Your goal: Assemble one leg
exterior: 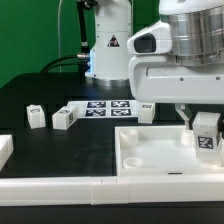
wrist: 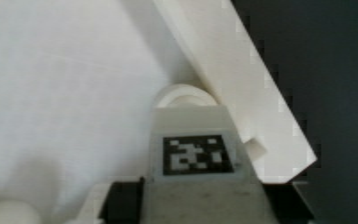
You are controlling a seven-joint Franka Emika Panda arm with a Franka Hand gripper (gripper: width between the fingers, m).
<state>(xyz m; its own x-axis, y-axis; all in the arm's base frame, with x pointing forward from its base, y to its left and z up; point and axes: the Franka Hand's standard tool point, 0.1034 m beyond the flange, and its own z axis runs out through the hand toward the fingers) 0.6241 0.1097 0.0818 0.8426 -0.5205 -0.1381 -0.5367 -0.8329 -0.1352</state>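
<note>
My gripper (exterior: pixel 205 128) is shut on a leg (exterior: pixel 207 133), a small white block with a black-and-white tag. It holds the leg over the near right corner of the large white square panel (exterior: pixel 160 150). In the wrist view the leg (wrist: pixel 201 155) sits between the dark fingers (wrist: pixel 123 200), its tag facing the camera, just above a round corner recess (wrist: pixel 186 96) of the panel (wrist: pixel 69 90). Three more legs stand on the black table: one (exterior: pixel 36 117) at the exterior view's left, one (exterior: pixel 66 118) beside it, one (exterior: pixel 146 111) behind the panel.
The marker board (exterior: pixel 105 107) lies flat behind the panel. A white rail (exterior: pixel 60 184) runs along the table's front edge, with a white block (exterior: pixel 5 150) at the exterior view's left. The robot base (exterior: pixel 108 45) stands at the back.
</note>
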